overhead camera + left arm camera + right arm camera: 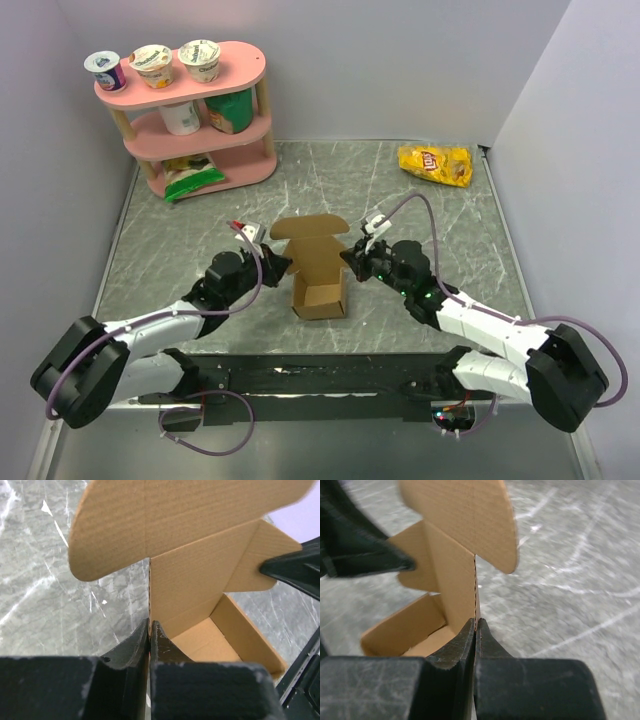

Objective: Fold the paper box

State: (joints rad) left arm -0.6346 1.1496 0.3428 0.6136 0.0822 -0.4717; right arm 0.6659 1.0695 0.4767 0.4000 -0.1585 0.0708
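The paper box (320,280) is plain brown cardboard, half formed, standing open-topped mid-table with its lid flap raised at the back. My left gripper (283,264) is shut on the raised lid's left side flap; in the left wrist view (150,627) its jaws pinch the flap's edge, with the box's inside (210,605) to the right. My right gripper (349,258) is shut on the raised lid's right side flap; in the right wrist view (476,625) the jaws clamp the flap's edge, with the box's inside (415,625) to the left.
A pink three-tier shelf (200,120) with yogurt cups and packets stands at the back left. A yellow chip bag (436,163) lies at the back right. Grey walls close in the marbled table (200,230) on the left, back and right.
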